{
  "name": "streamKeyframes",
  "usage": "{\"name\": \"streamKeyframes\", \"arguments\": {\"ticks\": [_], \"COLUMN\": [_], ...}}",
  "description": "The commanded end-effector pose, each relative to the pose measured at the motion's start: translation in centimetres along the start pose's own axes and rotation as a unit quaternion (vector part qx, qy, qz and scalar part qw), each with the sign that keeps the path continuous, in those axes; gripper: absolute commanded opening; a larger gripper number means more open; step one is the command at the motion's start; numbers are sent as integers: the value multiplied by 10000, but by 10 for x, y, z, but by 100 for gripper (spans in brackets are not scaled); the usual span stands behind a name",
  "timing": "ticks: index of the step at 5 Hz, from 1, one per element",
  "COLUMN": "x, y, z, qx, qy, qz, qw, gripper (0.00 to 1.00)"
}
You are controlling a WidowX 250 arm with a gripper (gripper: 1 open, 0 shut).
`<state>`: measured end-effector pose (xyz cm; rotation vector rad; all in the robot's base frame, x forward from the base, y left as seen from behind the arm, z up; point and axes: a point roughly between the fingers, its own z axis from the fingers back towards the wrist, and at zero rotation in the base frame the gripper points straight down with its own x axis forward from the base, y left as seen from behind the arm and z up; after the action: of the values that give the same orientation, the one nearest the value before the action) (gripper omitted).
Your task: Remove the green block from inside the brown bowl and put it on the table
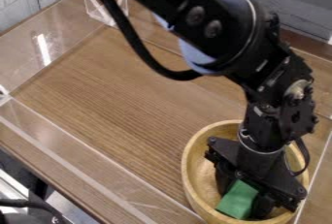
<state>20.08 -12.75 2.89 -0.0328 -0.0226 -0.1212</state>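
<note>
The block (238, 200) lay in the bowl (199, 175), low down, with the pincer (249, 198) right over it. The pincer had closed on it, its dark fingers drawn in about the green sides. The block looked stiff and probably light, its flat matte faces unlikely to slip or be crushed. Its long sides, near the middle, seemed the place to grip; an end hold might let it swing against the rim on the way to the counter (111, 97).
</note>
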Motion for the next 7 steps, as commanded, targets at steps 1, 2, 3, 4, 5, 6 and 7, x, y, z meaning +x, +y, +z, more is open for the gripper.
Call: {"name": "streamKeyframes", "arguments": {"ticks": [1, 2, 3, 4, 5, 6, 7], "x": [4, 4, 4, 4, 4, 4, 4], "y": [1, 3, 4, 5, 7, 8, 9], "z": [9, 11, 13, 15, 17, 19, 20], "qx": [-48, -42, -34, -30, -24, -18, -14], "qy": [-109, -103, -96, -90, -84, -81, -78], "qz": [-6, -44, -85, -129, -176, -219, -262], "qw": [9999, 9999, 9999, 9999, 9998, 9997, 9996], "gripper": [0, 0, 0, 0, 0, 0, 0]}}
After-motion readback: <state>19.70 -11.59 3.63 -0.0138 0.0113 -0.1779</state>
